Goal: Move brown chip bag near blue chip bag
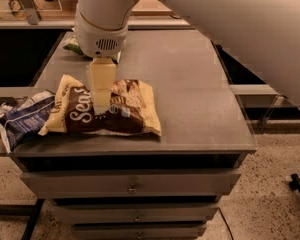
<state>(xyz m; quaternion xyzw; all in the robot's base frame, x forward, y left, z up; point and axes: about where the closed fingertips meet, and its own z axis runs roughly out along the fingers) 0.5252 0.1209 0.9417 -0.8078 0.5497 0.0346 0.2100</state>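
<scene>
The brown chip bag (122,111), dark brown with cream-yellow edges and white script, lies near the front left of the grey table (190,84). Its left end touches or overlaps the blue chip bag (22,121), a crinkled navy bag hanging partly over the table's left front corner. My gripper (101,101) is above the middle of the brown bag and is wide open. The bag's underside looks to rest on the table top.
A green bag (71,45) lies at the back left of the table, mostly hidden behind my arm's wrist (101,31). The table is a drawer cabinet with drawers (132,188) below its front edge. A dark shelf stands to the left.
</scene>
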